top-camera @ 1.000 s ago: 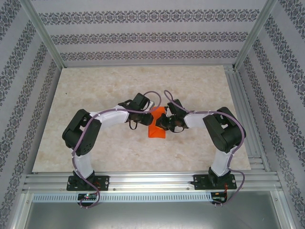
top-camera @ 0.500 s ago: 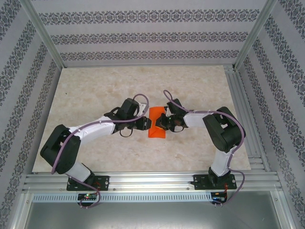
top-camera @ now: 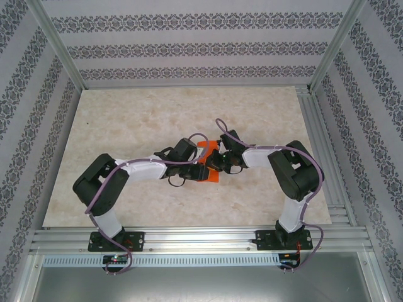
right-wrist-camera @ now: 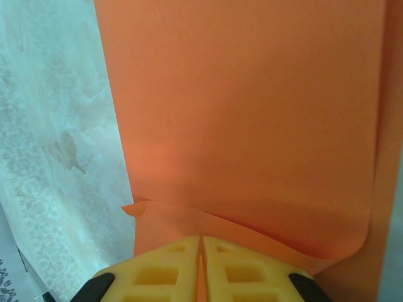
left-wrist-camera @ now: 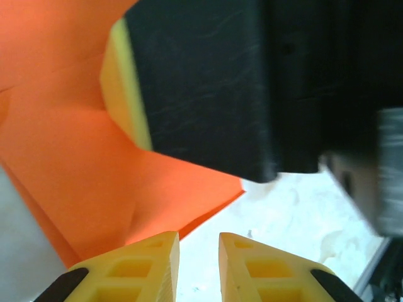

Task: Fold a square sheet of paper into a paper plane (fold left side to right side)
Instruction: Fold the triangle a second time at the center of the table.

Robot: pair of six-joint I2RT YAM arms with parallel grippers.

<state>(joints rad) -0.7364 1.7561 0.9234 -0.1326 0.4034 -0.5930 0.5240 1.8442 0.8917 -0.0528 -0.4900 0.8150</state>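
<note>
**Top view.** Both arms reach inward and meet at the middle of the marble-patterned table [top-camera: 126,126]. The paper plane [top-camera: 211,176], a bright orange and only partly folded sheet, lies on the table between the two wrists. One corner shows on the far side of the grippers and another on the near side. Patterned walls [top-camera: 189,50] close the cell on the left, right and far sides, and an aluminium rail [top-camera: 201,236] runs along the near edge.

**Left wrist view.** The left gripper [left-wrist-camera: 198,261] has its yellow fingertips [left-wrist-camera: 151,270] parted by a narrow gap. Pale table surface shows through the gap and nothing is held between the tips. The orange sheet spreads to the left of the tips, creased, with one pointed corner just beside them. A black finger of the right gripper, faced with a yellow pad [left-wrist-camera: 126,88], lies over the sheet on the far side.

**Right wrist view.** The right gripper [right-wrist-camera: 201,264] is nearly closed, its fingertips resting on the orange sheet. The paper curls upward just beyond the tips and then extends flat, far from the gripper. Table shows along its left edge.
</note>
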